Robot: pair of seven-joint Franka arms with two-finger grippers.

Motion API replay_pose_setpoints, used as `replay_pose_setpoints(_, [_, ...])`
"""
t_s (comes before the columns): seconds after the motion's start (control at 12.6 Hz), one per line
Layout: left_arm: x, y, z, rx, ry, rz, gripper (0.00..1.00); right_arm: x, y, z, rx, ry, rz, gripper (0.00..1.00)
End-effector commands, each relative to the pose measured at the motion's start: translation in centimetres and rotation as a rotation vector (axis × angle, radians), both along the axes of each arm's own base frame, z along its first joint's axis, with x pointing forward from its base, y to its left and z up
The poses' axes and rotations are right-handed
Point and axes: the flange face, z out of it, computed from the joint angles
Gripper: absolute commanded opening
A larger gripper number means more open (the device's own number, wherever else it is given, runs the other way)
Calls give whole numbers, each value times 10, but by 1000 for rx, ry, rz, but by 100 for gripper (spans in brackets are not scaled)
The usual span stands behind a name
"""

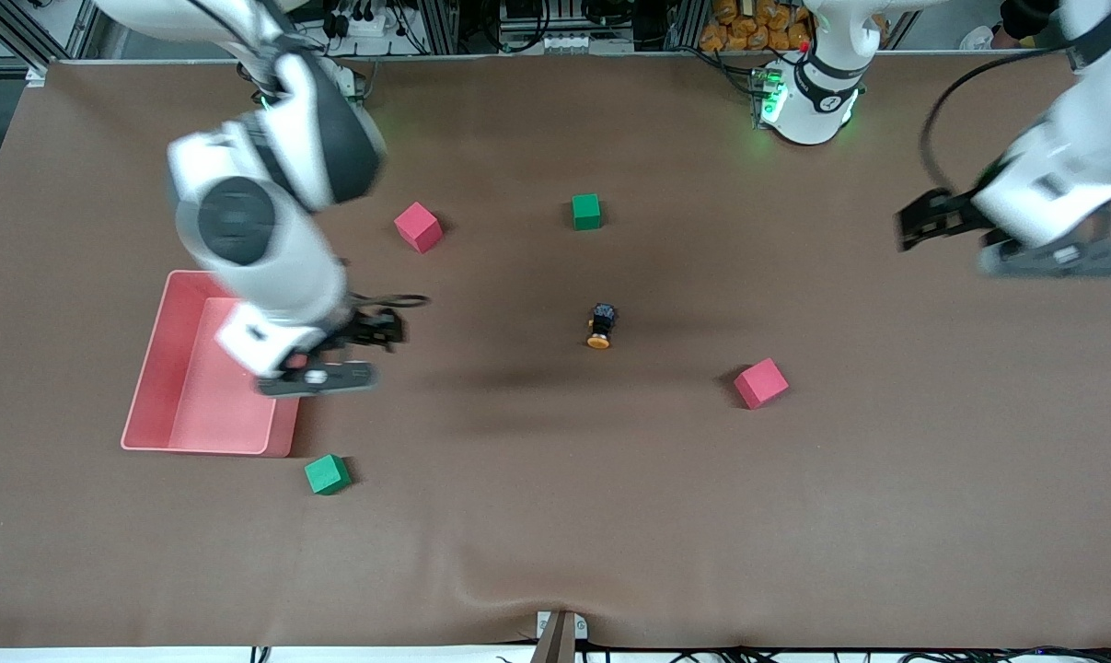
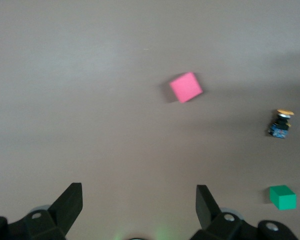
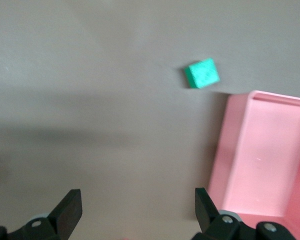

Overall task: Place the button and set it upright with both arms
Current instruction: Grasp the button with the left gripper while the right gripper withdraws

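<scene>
Operator, you had the button [image 1: 601,326] lying on its side on the brown table [image 1: 555,516] near the middle, its orange cap toward the front camera, with a green cube [image 1: 586,211] farther from that camera and a pink cube [image 1: 760,383] nearer, toward the left arm's end. Your left gripper [image 1: 923,221] hung over bare cloth at the left arm's end, fingers [image 2: 70,202] spread and holding nothing. Your right gripper [image 1: 371,331] hovered beside the pink tray [image 1: 164,368] rim, fingers [image 3: 70,207] spread apart and empty too, with a second green cube [image 1: 327,474] just past the tray's near corner.
</scene>
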Motion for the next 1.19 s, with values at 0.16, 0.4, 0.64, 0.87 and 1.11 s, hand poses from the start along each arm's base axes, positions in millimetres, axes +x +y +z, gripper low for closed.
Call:
replay_pose_setpoints(0.16, [41, -129, -107, -45, 39, -181, 100, -19, -136, -6, 91, 240, 4, 100])
replay_pose_setpoints(0.4, [33, -238, -165, -55, 63, -168, 100, -34, -220, -30, 151, 390, 103, 100])
replay_pose_setpoints(0.64, [22, -296, -234, -71, 67, -191, 100, -61, -303, -53, 240, 466, 144, 100])
replay_pose_setpoints(0.87, [6, -338, -284, -77, 47, -244, 100, -85, -292, -44, 223, 473, 149, 100])
replay_pose_setpoints(1.11, [-3, -359, -327, -15, 54, -258, 100, -102, -283, -56, 205, 452, 154, 100])
